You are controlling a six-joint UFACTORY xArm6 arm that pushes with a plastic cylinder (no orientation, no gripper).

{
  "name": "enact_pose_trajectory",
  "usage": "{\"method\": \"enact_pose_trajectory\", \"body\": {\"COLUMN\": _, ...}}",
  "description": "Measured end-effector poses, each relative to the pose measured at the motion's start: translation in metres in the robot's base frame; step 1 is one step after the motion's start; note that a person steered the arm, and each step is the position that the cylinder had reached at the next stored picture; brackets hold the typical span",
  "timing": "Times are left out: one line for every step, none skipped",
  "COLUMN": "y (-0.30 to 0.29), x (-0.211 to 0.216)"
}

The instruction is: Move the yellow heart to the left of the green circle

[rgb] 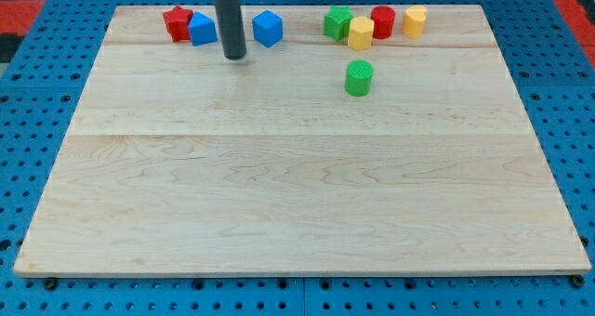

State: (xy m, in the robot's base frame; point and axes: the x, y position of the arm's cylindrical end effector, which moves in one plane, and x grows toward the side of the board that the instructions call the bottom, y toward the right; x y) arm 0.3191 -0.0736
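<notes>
The green circle (pixel 359 78) stands alone, below the row of blocks at the view's top right. Two yellow blocks are in that row. One (pixel 361 33) lies just above the green circle, between a green star (pixel 337 23) and a red cylinder (pixel 382 21), and looks like a hexagon. The other yellow block (pixel 415 21), the heart, is at the row's right end. My tip (pixel 234 58) rests on the board at the top left, far left of the green circle and touching no block.
A red star (pixel 177 23) and a blue block (pixel 202 28) sit just left of the rod, and a blue cube (pixel 267 28) just right of it. All lie near the wooden board's top edge (pixel 297 7).
</notes>
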Motion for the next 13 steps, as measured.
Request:
{"method": "enact_pose_trajectory", "body": {"y": 0.077, "x": 0.010}}
{"method": "enact_pose_trajectory", "body": {"y": 0.183, "x": 0.012}}
{"method": "enact_pose_trajectory", "body": {"y": 0.263, "x": 0.010}}
{"method": "enact_pose_trajectory", "body": {"y": 0.322, "x": -0.003}}
{"method": "enact_pose_trajectory", "body": {"y": 0.348, "x": -0.062}}
{"method": "enact_pose_trajectory", "body": {"y": 0.312, "x": -0.128}}
{"method": "enact_pose_trajectory", "body": {"y": 0.274, "x": -0.100}}
{"method": "enact_pose_trajectory", "body": {"y": 0.209, "x": -0.061}}
{"method": "enact_pose_trajectory", "body": {"y": 0.205, "x": -0.035}}
{"method": "enact_pose_trajectory", "body": {"y": 0.232, "x": -0.043}}
{"method": "enact_pose_trajectory", "body": {"y": 0.233, "x": -0.102}}
{"method": "enact_pose_trajectory", "body": {"y": 0.222, "x": -0.124}}
{"method": "enact_pose_trajectory", "body": {"y": 0.142, "x": -0.124}}
